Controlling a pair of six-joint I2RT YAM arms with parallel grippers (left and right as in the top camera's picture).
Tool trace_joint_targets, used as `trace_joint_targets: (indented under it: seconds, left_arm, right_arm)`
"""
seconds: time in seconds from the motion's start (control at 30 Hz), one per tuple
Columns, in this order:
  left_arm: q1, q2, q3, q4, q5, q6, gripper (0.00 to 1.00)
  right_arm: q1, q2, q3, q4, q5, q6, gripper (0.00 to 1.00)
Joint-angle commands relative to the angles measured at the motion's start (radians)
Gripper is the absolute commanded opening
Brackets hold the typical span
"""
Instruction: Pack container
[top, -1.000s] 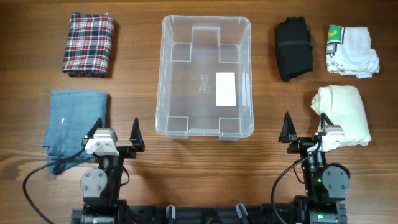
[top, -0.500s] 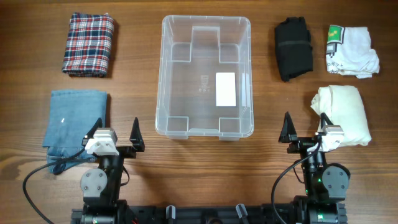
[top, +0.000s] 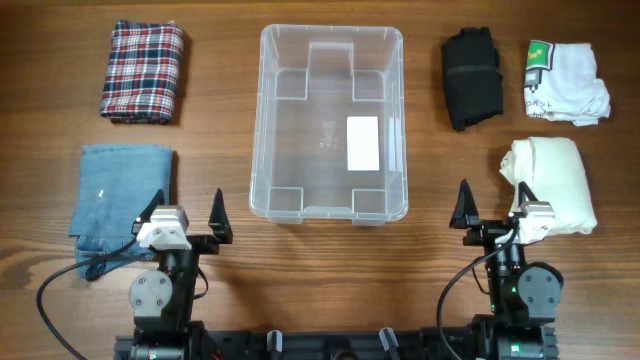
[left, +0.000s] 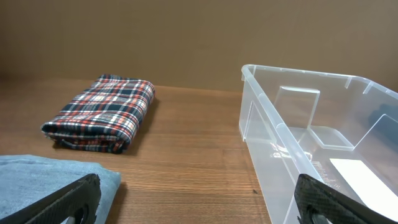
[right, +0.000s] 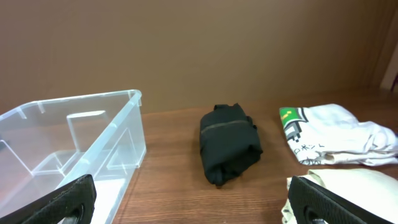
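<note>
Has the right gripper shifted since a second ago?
No. The right gripper sits at the same spot, right of the container and its near corner.

container (right: 127, 137) left | black garment (right: 228, 143) centre | white T-shirt (right: 339, 142) right | cream cloth (right: 367, 186) lower right | jaws wide apart

Soft, even, warm light from above falls on the brown wooden table (top: 330, 285), leaving only thin, faint shadows. The large clear plastic rectangular container (top: 330, 29) carries mild pale highlights along its rim. The overhead view is sharp; both wrist views are slightly softer, with the black gripper fingertips (left: 71, 200) at their bottom corners blurred.
</note>
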Motion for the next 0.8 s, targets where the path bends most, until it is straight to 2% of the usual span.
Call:
trace_joint_targets:
  seconds: [0.0, 0.77]
  left_arm:
    - [0.006, -0.007, -0.002, -0.006, -0.006, 0.015, 1.00]
    - [0.006, -0.007, -0.002, -0.006, -0.006, 0.015, 1.00]
  right_arm:
    - [0.003, -0.007, -0.002, 0.002, 0.026, -0.016, 1.00]
    - [0.003, -0.007, -0.002, 0.002, 0.012, -0.004, 1.00]
